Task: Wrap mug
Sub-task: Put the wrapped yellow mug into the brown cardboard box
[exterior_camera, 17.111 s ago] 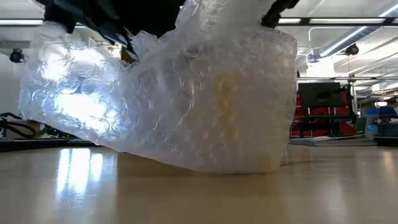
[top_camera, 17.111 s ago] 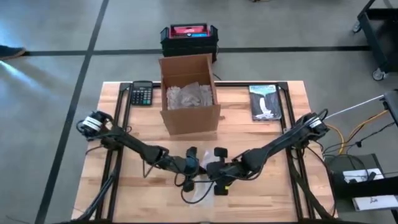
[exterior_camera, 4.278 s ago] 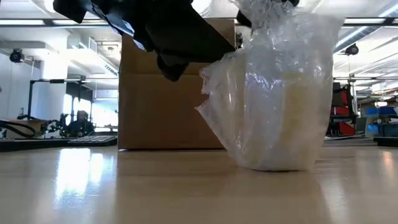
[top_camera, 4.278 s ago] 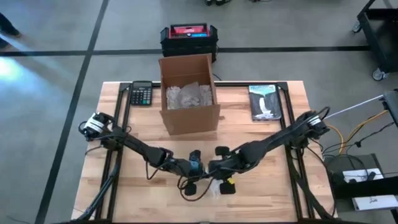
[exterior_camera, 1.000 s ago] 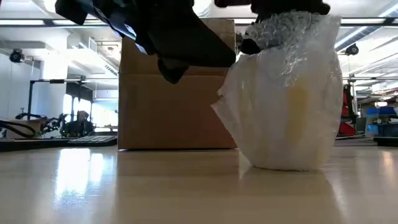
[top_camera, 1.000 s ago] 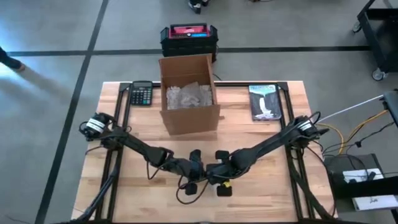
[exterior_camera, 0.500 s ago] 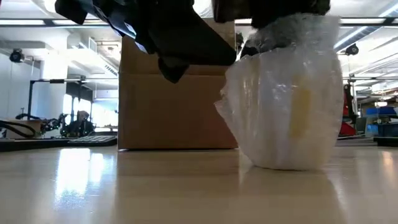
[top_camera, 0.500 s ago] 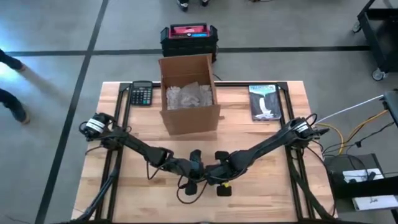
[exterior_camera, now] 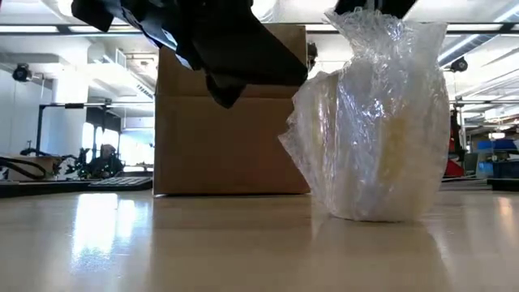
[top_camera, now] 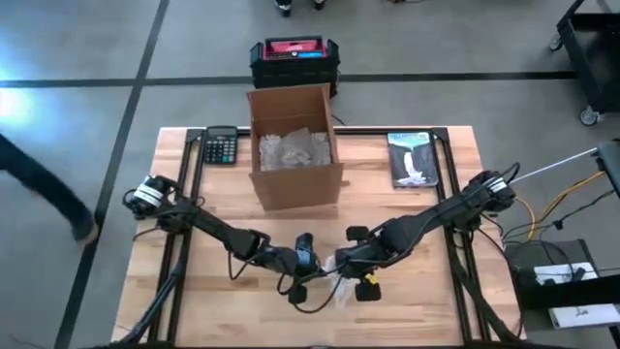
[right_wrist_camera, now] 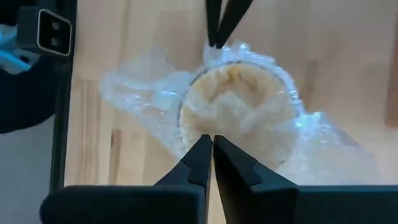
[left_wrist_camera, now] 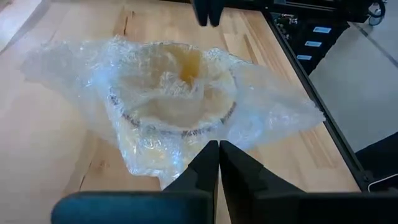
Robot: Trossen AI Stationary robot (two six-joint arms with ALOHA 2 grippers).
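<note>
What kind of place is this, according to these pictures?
Probably a robotics lab or workshop. The wooden table stands on a bare concrete floor marked with dark lines, a red and black case sits on that floor, and equipment racks fill the room under long ceiling lights.

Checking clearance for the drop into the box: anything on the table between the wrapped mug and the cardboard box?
Nothing lies there. In the high view, bare wood separates the bubble-wrapped mug from the cardboard box; only the left hand and right hand hang above that stretch.
</note>
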